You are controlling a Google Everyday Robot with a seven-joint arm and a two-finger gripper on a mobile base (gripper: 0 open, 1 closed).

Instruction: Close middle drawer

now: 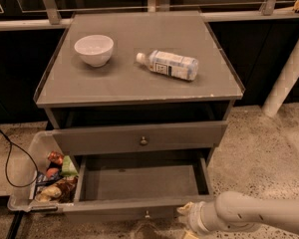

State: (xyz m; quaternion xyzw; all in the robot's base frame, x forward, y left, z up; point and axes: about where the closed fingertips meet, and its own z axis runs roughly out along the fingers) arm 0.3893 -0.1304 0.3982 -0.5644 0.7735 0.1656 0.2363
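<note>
The middle drawer [139, 182] is seen pulled well out, just left of and beyond the jaws. The gripper [188, 217] is held low at the right end of its front panel; the jaws are open. A bowl [93, 50] and a bottle [168, 64] are seen on the table [114, 86], well beyond the jaws.

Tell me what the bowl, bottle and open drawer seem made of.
The bowl: likely glazed ceramic, white and glossy. The bottle: clear plastic, white cap, printed label. The drawer: probably painted wood, matt grey, flat boards. The gripper is at its front, right of the knob.
</note>
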